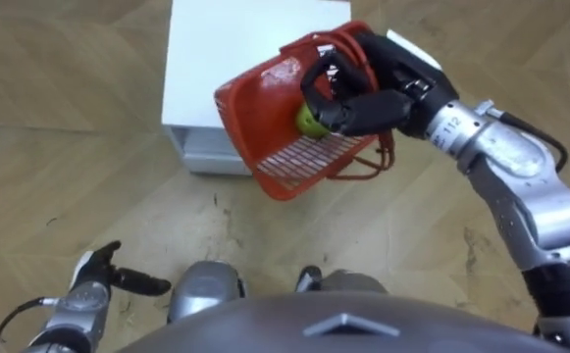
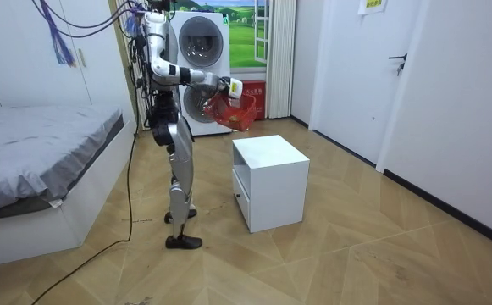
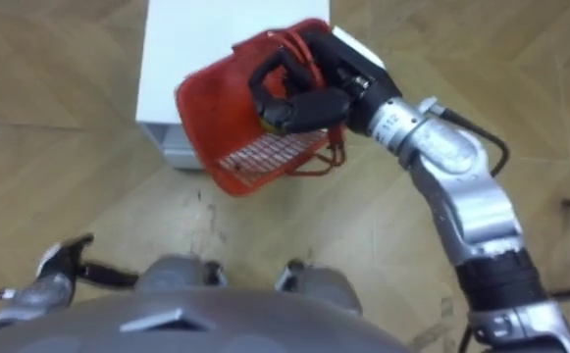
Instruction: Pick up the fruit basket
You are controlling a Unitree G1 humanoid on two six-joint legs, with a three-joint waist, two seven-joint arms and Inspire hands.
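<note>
Fruit basket (image 1: pixel 260 113): red, with a slatted bottom, lifted clear of the furniture and tipped steeply so its open mouth faces 3 o'clock; in the eye views it hangs at about 12 o'clock from the picture's centre, over the front edge of the white cabinet.
Left hand (image 1: pixel 96 279): low at 8 o'clock in the left eye view, fingers loose and spread, grasping nothing, well apart from the basket.
White cabinet (image 1: pixel 235 59): a plain box at 12 o'clock, standing on the floor, its top bare and partly hidden by the raised basket.
Green fruit (image 1: pixel 309 121): 1 round piece inside the basket, lodged against the slatted bottom, just beside the dark thumb.
Right hand (image 1: pixel 368 98): reaching in from 3 o'clock, dark fingers clenched on the basket's edge beside its red wire handles, carrying its whole weight.
Wooden floor (image 1: pixel 69 147): parquet, all round the cabinet.
Bed (image 2: pixel 42 135): grey cover, at the room view's 9 o'clock.
Robot's stance: upright on both feet between bed and cabinet, right arm stretched toward the room view's right with the basket held at chest height.
Washing machine (image 2: pixel 199 42): behind the robot, at 11 o'clock.
Door (image 2: pixel 406 76): white, shut, at 2 o'clock.
</note>
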